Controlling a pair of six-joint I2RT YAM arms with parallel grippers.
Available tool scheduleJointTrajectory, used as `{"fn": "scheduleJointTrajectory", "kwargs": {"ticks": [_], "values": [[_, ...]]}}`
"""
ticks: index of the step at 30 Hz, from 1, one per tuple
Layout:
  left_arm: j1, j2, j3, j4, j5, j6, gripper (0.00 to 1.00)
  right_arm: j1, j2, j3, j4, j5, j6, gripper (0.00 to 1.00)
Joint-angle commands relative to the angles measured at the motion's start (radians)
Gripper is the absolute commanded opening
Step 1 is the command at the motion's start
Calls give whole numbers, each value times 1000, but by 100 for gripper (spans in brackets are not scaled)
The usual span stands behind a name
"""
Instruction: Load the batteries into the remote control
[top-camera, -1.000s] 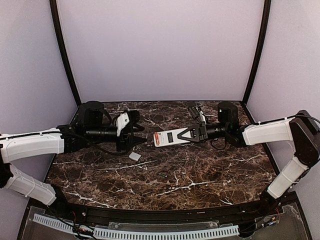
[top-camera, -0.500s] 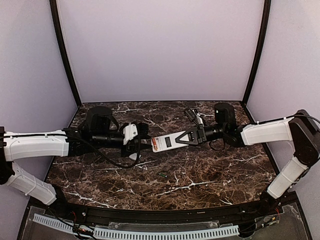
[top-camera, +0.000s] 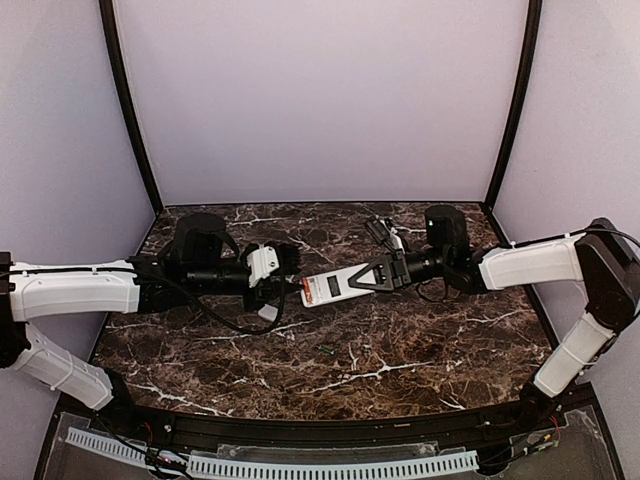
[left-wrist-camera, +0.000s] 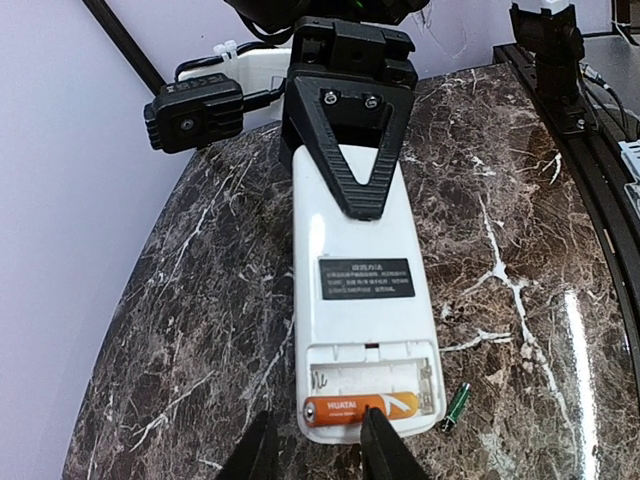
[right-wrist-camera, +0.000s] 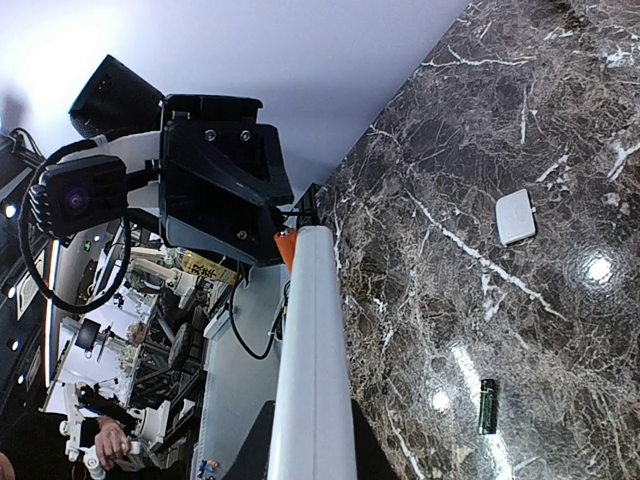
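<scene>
Step in hand, as I read it: seating the first cell. The orange battery (left-wrist-camera: 360, 407) lies crosswise in the near slot of the open bay in the remote control's (left-wrist-camera: 352, 300) white back. The far slot is bare, with a spring showing. Whether the battery is pressed fully home, I cannot tell.

Left tool (left-wrist-camera: 320, 442): fingers a little apart with nothing between them, one tip on the orange battery at the remote's open end. Right tool (left-wrist-camera: 360, 195): clamped on the remote's far end, holding it back-up and seemingly clear of the counter (left-wrist-camera: 200, 330).

To do it well:
- Press gently on the battery's middle, square to the back.
- The right tool should brace level so the remote does not pivot.
- Check the battery's ends against the contacts before backing off.
- Risk: the battery pops out over the near lip.

The green battery (left-wrist-camera: 457, 405) lies loose on the counter, off to one side of the open end and apart from both tools. It looks like the next to fetch. A small white cover (right-wrist-camera: 515, 216) lies on the counter further off.
</scene>
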Motion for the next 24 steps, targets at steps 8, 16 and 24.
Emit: {"fn": "scheduleJointTrajectory", "kwargs": {"ticks": [8, 16, 24], "values": [[-4, -3, 39, -12, 39, 12, 27, 10, 10, 25, 2, -9, -20, 0], [-7, 9, 48, -19, 41, 11, 22, 12, 7, 30, -6, -6, -24, 0], [-12, 29, 57, -40, 46, 13, 19, 15, 2, 31, -8, -6, -26, 0]]}}
